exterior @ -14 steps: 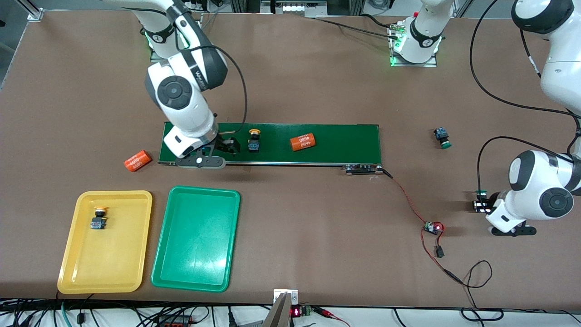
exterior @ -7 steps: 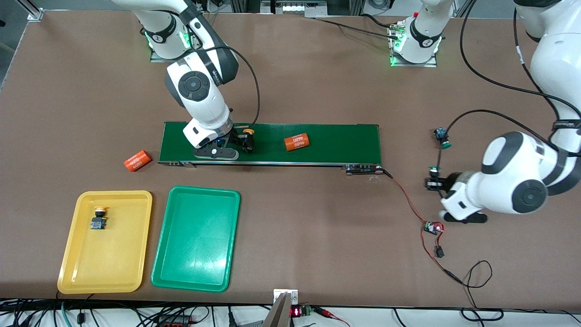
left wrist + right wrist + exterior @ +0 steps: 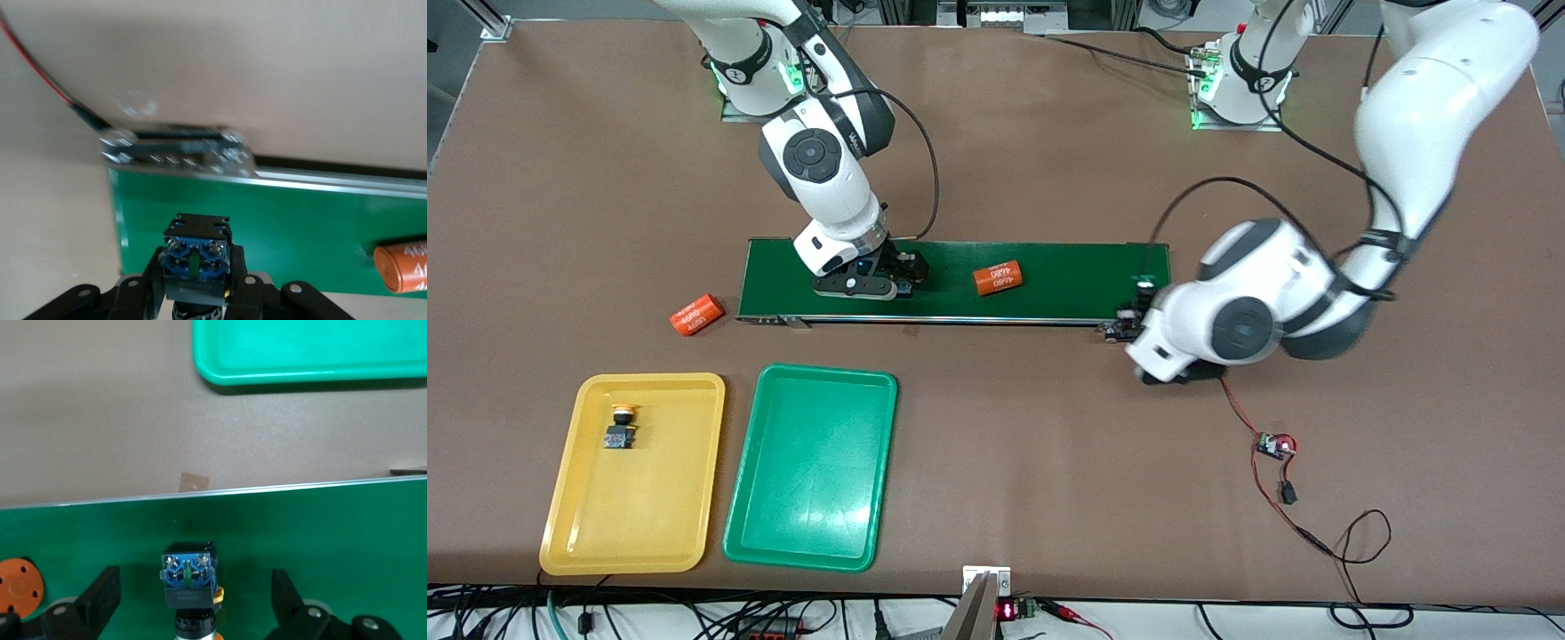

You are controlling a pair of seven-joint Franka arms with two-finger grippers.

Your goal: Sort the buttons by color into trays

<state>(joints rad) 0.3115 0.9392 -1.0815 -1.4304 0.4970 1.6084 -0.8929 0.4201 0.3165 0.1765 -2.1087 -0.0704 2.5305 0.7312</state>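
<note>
**Two Buttons at the Belt, One Sorted**

While the right gripper (image 3: pixel 193 603) is lowered over the conveyor belt (image 3: pixel 1067 267) with fingers spread wide on either side of a yellow-capped button (image 3: pixel 190 583) lying on the belt, the left gripper (image 3: pixel 195 293) is seen clamped on a blue-based button (image 3: pixel 196 257) above the belt's end toward the left arm. A second yellow-capped button (image 3: pixel 621 425) is found in the yellow tray (image 3: pixel 640 533). Nothing is held in the green tray (image 3: pixel 809 498) beside it.

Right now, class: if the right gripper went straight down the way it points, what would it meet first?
Most likely the yellow-capped button lying on the conveyor belt, between the open right gripper fingers; depth is unclear.
</note>
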